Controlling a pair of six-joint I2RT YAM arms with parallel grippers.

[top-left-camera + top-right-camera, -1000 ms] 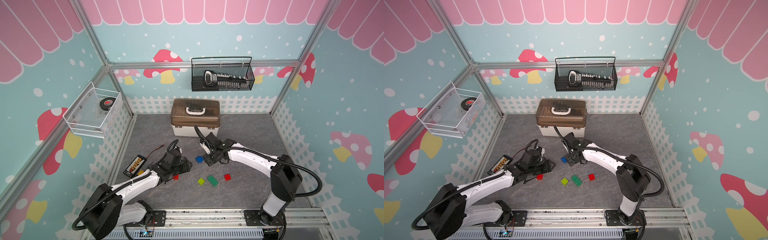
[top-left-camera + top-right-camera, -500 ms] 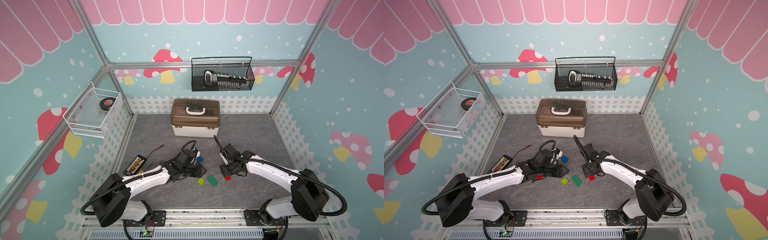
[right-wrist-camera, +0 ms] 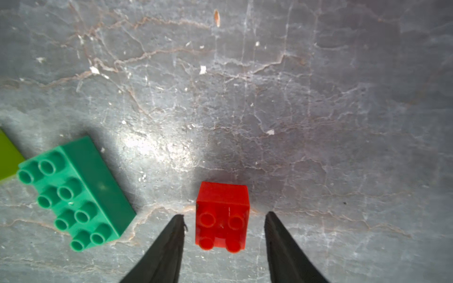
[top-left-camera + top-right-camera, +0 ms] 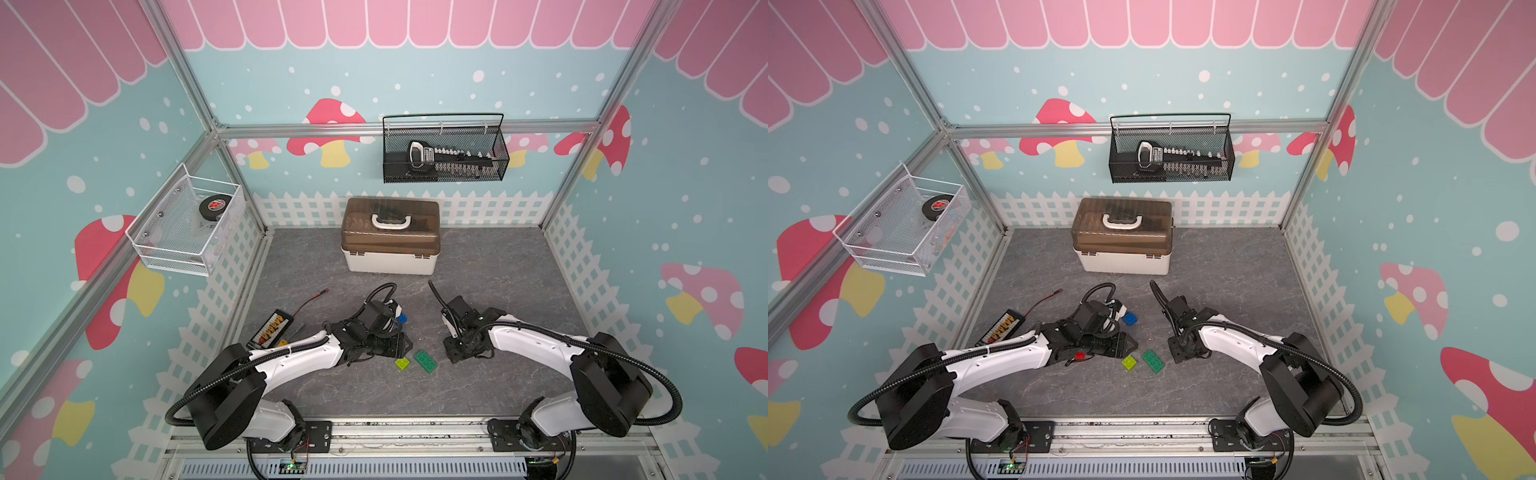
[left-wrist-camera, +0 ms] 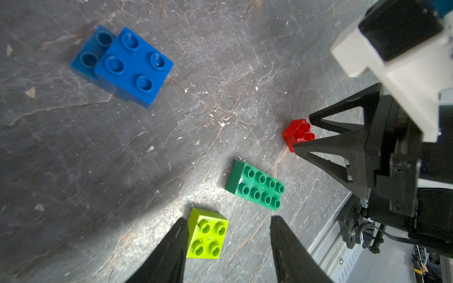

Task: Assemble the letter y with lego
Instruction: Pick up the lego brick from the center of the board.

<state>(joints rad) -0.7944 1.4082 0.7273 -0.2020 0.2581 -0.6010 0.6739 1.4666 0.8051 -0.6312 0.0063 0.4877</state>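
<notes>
Right wrist — lime brick (image 3: 6,156) mostly off-frame

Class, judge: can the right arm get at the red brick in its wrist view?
Probably yes: the right tool stands open astride the red brick, gaps both sides, nothing in between.

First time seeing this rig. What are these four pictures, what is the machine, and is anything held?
The machine is two white robot arms over a grey table. Two pictures look down from overhead, nearly the same view; two come from a camera on each wrist. On it lie a lime brick, a dark green brick, two red bricks and two blue bricks, one partly atop the other. The left gripper, a two-finger claw, hangs beside the lime brick, the right gripper straddles a red brick; both are open, nothing held.
</notes>
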